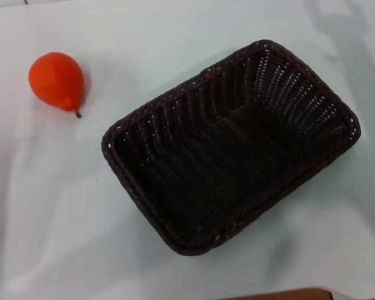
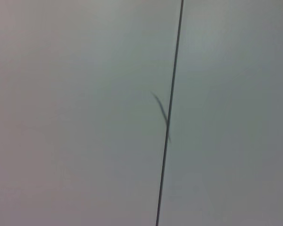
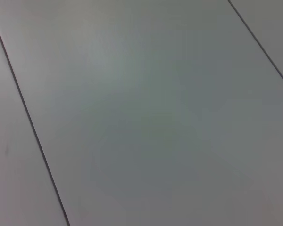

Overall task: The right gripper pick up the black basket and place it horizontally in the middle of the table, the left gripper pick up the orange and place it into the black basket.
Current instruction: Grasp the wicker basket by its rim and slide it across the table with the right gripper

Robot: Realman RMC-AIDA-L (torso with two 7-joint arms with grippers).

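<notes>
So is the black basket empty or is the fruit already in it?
Empty. The head view shows only bare weave inside the black basket; the orange lies apart from it on the table, toward the robot's left.

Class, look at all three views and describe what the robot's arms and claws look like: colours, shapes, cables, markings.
Nothing can be described: neither arm nor claw shows in any view. The head view holds only the black basket and the orange on the table; both wrist views show plain pale panels with thin dark seams.
</notes>
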